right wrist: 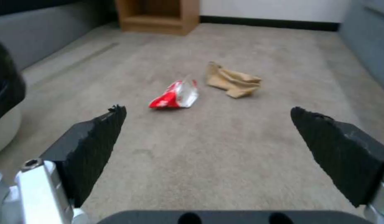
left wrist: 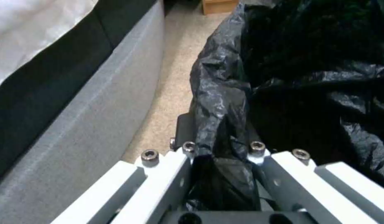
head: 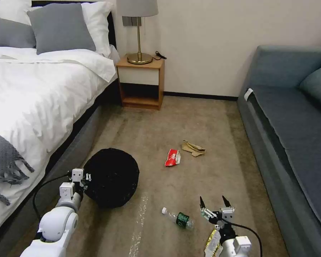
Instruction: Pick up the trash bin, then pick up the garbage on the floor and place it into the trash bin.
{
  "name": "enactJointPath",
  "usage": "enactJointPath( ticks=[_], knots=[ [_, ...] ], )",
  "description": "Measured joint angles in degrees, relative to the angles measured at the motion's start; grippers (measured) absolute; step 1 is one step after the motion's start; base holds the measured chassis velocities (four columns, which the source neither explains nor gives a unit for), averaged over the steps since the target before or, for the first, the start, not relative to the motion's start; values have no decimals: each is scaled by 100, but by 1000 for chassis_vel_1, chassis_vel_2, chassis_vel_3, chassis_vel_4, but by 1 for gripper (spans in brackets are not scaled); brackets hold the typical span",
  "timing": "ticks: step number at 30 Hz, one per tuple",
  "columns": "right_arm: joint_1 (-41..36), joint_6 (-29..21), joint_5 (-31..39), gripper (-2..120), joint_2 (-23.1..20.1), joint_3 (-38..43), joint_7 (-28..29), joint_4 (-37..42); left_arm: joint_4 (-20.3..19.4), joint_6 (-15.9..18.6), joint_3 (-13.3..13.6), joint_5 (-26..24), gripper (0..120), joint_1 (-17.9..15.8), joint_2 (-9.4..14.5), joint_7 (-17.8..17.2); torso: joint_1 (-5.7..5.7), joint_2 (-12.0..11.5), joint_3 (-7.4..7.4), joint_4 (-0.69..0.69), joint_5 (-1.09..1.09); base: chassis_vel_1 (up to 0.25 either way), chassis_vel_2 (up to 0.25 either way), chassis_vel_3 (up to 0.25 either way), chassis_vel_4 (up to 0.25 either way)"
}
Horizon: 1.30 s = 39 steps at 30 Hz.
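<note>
The trash bin [head: 112, 177], lined with a glossy black bag, is held tilted off the floor beside the bed. My left gripper [head: 85, 177] is shut on its near-left rim; in the left wrist view the gripper [left wrist: 219, 137] pinches a fold of the black bag [left wrist: 308, 77]. My right gripper [head: 214, 204] hangs open low over the carpet, with its fingertips [right wrist: 111, 124] wide apart. The garbage lies around it: a clear bottle with a green label [head: 178, 217] just to its left, a yellow-silver wrapper [head: 212, 244] partly behind the right arm, and farther ahead a red-white packet [head: 173, 157] [right wrist: 175, 96] and tan paper [head: 193, 148] [right wrist: 233, 81].
A bed [head: 42, 92] runs along the left and a grey sofa [head: 292, 121] along the right. A wooden nightstand [head: 141, 84] with a lamp stands at the far wall. Open carpet lies between them.
</note>
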Motion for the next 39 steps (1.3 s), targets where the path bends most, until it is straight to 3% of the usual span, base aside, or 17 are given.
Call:
enactJointPath(
  ticks=[4,10,16,27,39],
  knots=[
    [255,-317,3,100,-288,-115,-345,-24,3,-62,30,135,5,56,43,14,0,0,0,2,1,0,0,0,0],
    [344,-595,0,100,-545,-138,-714,-33,233,-88,317,288,5,-250,209,65,0,1,-1,-2,4,0,0,0,0],
    [655,-807,-2,100,-1053,-370,-1072,-212,303,-129,356,386,5,-289,221,112,0,1,-1,2,2,0,0,0,0],
    [1482,-850,81,100,-2036,-1170,-1462,-918,-238,-61,180,401,5,138,163,166,0,-1,1,0,-6,0,0,0,0],
    [1912,-732,76,100,-2369,-1653,-1883,-1375,-719,13,-4,359,4,343,212,109,0,-1,1,0,0,0,0,0,0]
  ],
)
